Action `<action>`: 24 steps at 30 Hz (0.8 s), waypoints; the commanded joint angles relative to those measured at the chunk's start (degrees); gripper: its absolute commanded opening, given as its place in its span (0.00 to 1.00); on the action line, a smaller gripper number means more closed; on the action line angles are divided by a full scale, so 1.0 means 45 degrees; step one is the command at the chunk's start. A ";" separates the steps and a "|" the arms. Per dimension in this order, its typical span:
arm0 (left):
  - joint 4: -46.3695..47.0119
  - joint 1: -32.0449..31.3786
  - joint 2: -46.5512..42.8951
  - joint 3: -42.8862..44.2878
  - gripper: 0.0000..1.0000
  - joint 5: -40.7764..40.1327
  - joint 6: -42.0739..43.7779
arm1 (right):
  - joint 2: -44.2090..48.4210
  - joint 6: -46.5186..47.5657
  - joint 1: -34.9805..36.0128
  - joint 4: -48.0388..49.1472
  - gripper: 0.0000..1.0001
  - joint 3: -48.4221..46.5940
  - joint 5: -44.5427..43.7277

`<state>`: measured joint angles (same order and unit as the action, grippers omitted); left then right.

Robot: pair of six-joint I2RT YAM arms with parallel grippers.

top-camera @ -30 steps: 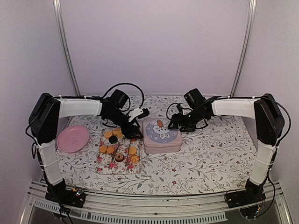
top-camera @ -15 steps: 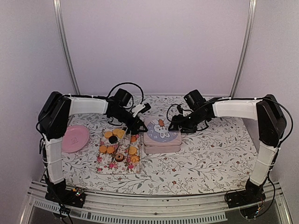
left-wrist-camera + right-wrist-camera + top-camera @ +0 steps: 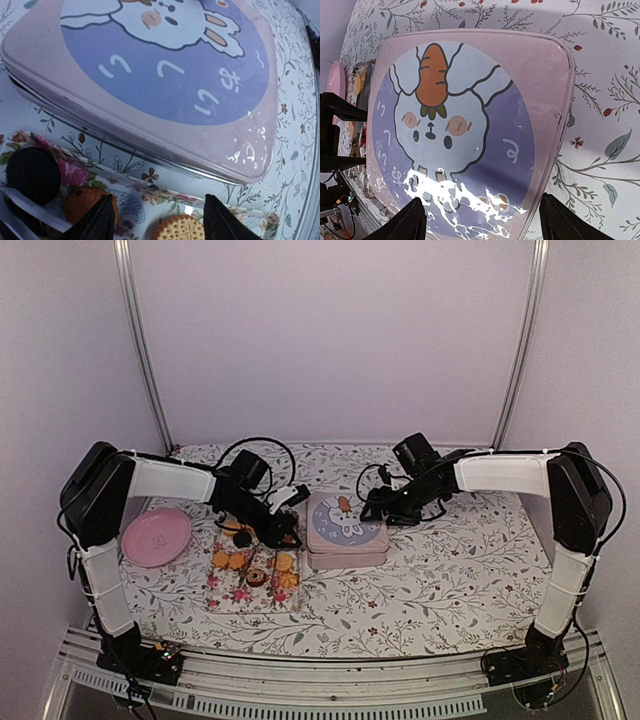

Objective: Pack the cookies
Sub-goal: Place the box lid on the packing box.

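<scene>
- From above: pink plate (image 3: 155, 537) far left; cookies (image 3: 250, 558) on floral tray (image 3: 216, 590), just left of rabbit tin (image 3: 345, 525).
- Left wrist close-up: left gripper (image 3: 157, 212) parted, empty, over tray's cookies.
- Right wrist close-up: right gripper (image 3: 480, 210) spread wide above tin lid, grasping nothing.
- Floral cloth (image 3: 450, 570); pale walls (image 3: 330, 340); metal poles (image 3: 140, 340).
</scene>
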<state>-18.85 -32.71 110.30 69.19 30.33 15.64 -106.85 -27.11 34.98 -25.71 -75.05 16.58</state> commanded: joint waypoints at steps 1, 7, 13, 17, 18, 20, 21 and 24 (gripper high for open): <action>-0.0165 -0.0025 -0.0530 -0.0028 0.63 0.0941 -0.0093 | -0.0253 0.0380 0.0088 -0.0136 0.80 -0.0312 -0.0155; 0.0205 0.0604 -0.1052 0.0444 0.70 0.2461 -0.1451 | 0.0023 0.0856 -0.0799 -0.0496 0.85 -0.0878 -0.0354; 0.1225 0.0610 -0.0688 0.0628 0.83 0.2318 -0.2853 | -0.1251 0.1101 -0.1062 -0.0516 0.87 -0.1968 -0.0136; 0.1627 0.0623 -0.0234 0.0787 0.88 0.2112 -0.3583 | -0.1885 0.1018 -0.1075 -0.0169 0.88 -0.2267 0.0399; 0.1598 0.0645 -0.0085 0.0910 0.88 0.2087 -0.3763 | -0.1982 0.0994 -0.1075 -0.0048 0.88 -0.2278 0.0510; 0.1541 0.0700 0.0242 0.1105 0.88 0.2103 -0.4022 | -0.2156 0.0895 -0.1045 0.0052 0.88 -0.2376 0.0651; 0.1551 0.0740 0.0385 0.1184 0.89 0.2218 -0.4149 | -0.2206 0.0858 -0.1010 0.0048 0.88 -0.2446 0.0669; 0.1517 0.0784 0.1131 0.1444 0.86 0.2664 -0.4400 | -0.2153 0.0796 -0.0703 0.0127 0.88 -0.2700 0.0611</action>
<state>-12.88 -30.00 111.53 73.71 40.07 -1.08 -116.51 -23.16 30.37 -26.63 -84.33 18.22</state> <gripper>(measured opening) 0.876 0.878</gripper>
